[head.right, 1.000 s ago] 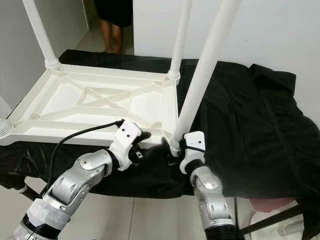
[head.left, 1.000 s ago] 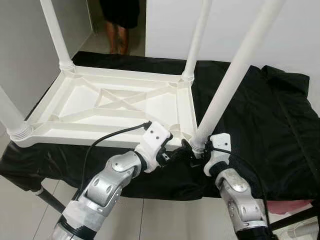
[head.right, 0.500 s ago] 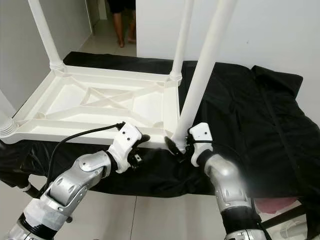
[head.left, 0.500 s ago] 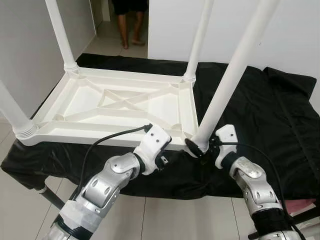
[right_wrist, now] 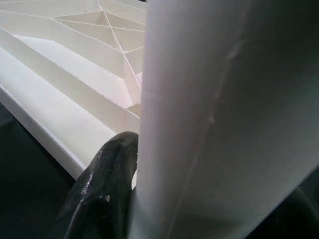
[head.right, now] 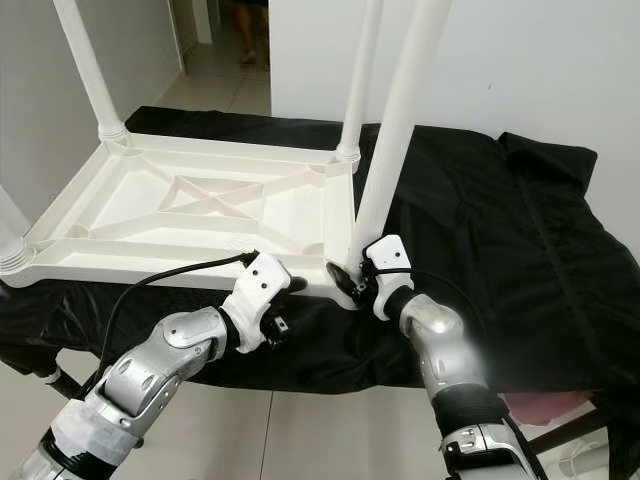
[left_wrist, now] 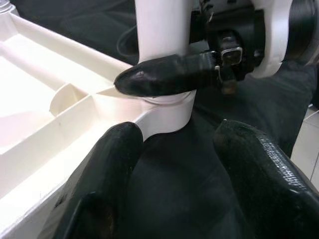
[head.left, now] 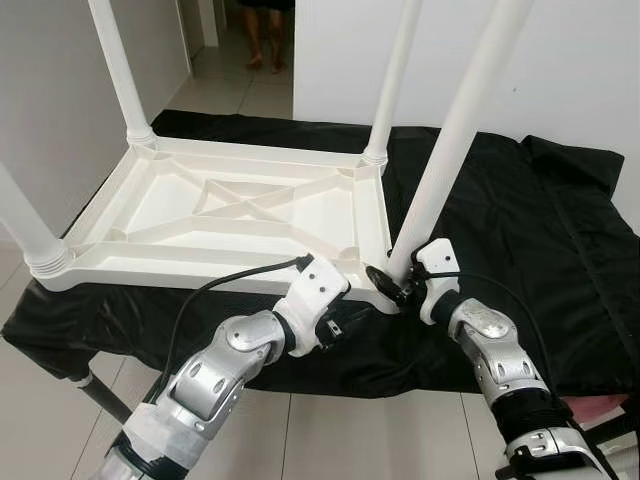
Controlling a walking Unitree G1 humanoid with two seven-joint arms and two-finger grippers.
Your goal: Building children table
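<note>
At the near right corner of the upturned white table top (head.left: 240,205), the right gripper (head.left: 392,287) clamps the base of a table leg (head.left: 452,135) rising and tilting rightward. Just beside it, the left gripper (left_wrist: 172,164) hovers spread over black cloth (head.left: 520,250).

white walls (head.left: 560,70), pale tiled floor (head.left: 330,440)

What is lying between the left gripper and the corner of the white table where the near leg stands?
Only black cloth. In the left wrist view, the left gripper, jaws open, faces the table's corner across bare cloth. The right gripper holds the leg there.
</note>
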